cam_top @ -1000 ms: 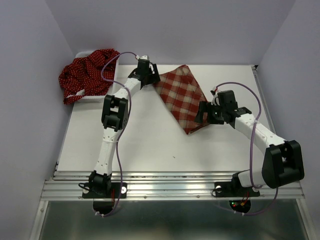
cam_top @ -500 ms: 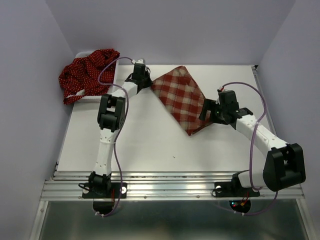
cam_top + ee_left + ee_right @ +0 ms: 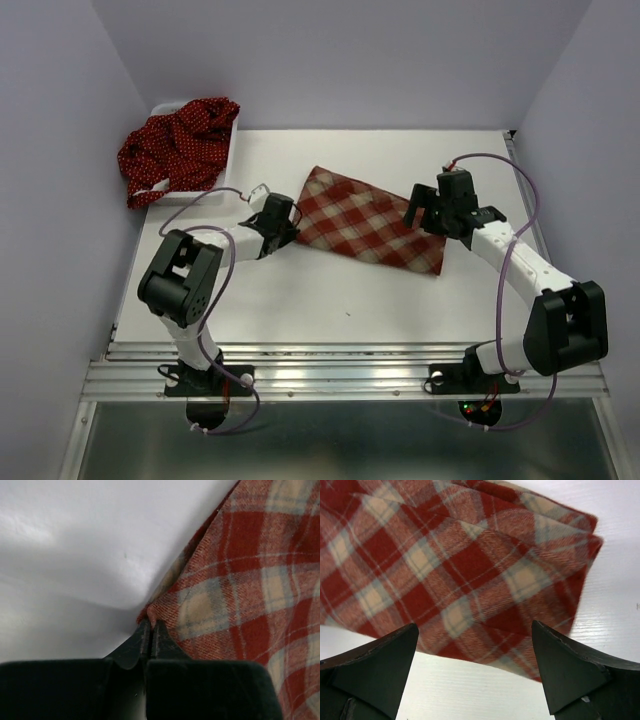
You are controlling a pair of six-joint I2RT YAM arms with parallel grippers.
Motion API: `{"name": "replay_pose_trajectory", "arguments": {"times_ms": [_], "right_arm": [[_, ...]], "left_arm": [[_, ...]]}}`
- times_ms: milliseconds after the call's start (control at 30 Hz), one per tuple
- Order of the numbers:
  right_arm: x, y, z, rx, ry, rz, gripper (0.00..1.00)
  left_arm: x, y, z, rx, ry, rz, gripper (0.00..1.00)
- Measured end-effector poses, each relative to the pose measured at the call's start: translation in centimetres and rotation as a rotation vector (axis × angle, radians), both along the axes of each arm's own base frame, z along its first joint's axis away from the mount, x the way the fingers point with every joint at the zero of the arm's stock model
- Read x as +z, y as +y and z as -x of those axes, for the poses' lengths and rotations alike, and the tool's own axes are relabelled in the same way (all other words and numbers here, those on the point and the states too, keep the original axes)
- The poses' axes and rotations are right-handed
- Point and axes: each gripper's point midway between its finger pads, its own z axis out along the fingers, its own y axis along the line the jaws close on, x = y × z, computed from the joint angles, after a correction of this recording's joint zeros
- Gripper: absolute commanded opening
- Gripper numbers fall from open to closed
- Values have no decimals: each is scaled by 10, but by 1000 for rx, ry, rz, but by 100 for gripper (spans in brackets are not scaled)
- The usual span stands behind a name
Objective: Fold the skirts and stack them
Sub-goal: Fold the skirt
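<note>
1. A white table [image 3: 330,290] fills the space between pale lavender walls [image 3: 60,200]. A white lattice basket [image 3: 163,105] sits at its far left corner.
2. Little of the task looks done. The plaid skirt [image 3: 365,228] lies flat near the middle of the table, drawn out long from left to right. The right wrist view shows layers lapped at its right end, so it may already carry one fold, though I cannot be sure.
3. The dotted skirts [image 3: 178,145] are still a loose heap in and over the basket. None is laid out or folded, and no stack has been started anywhere on the table.
4. The left arm [image 3: 180,285] is bent sharply, with its elbow toward the near left edge. Its forearm runs low across the table to the skirt's left corner.
5. The left gripper [image 3: 278,222] is pinched tight on that corner; the wrist view shows a nub of plaid cloth caught between the closed fingertips [image 3: 145,632].
6. The right arm [image 3: 520,265] reaches up from the near right corner, with its wrist tipped down over the skirt's right end.
7. The right gripper [image 3: 430,212] is spread wide and holds nothing. Its fingers [image 3: 375,665] stand on either side of the cloth's edge.
</note>
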Motion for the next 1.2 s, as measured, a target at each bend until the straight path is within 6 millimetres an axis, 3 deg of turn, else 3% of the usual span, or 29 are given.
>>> {"name": "replay_pose_trajectory", "arguments": {"times_ms": [167, 333, 367, 400, 567, 600, 667, 700, 733, 800, 1000, 1100, 1200], "right_arm": [[0, -1, -1, -12, -2, 0, 100], [1, -2, -1, -24, -3, -10, 100], [1, -2, -1, -25, -3, -10, 100], [1, -2, -1, -25, -3, -11, 100], [1, -2, -1, -26, -3, -11, 100], [1, -2, 0, -24, -3, -9, 100], [1, -4, -1, -26, -3, -6, 100], [1, -6, -1, -27, -3, -2, 100], [1, -9, -2, -33, -3, -1, 100], [2, -18, -3, -45, -6, -2, 100], [2, -73, 4, -146, -7, -46, 100], [-10, -94, 12, -172, 30, -109, 100], [-26, -89, 19, -125, 83, -156, 100]], "left_arm": [[-6, -25, 45, 18, 42, 50, 0], [-4, -24, 82, 40, 85, 68, 2], [-3, -22, 89, 39, 91, 66, 6], [-1, -22, 97, 34, 96, 65, 19], [4, -33, 122, -33, 112, 57, 45], [3, -35, 126, -51, 120, 50, 58], [-1, -34, 132, -69, 139, 31, 71], [-3, -32, 135, -75, 151, 14, 86], [-3, -30, 137, -77, 161, 1, 91], [5, -29, 136, -88, 160, -16, 99], [44, -21, 125, -121, 107, -82, 99], [71, -18, 97, -139, 46, -82, 99], [88, -9, 66, -142, -12, -61, 99]]}}
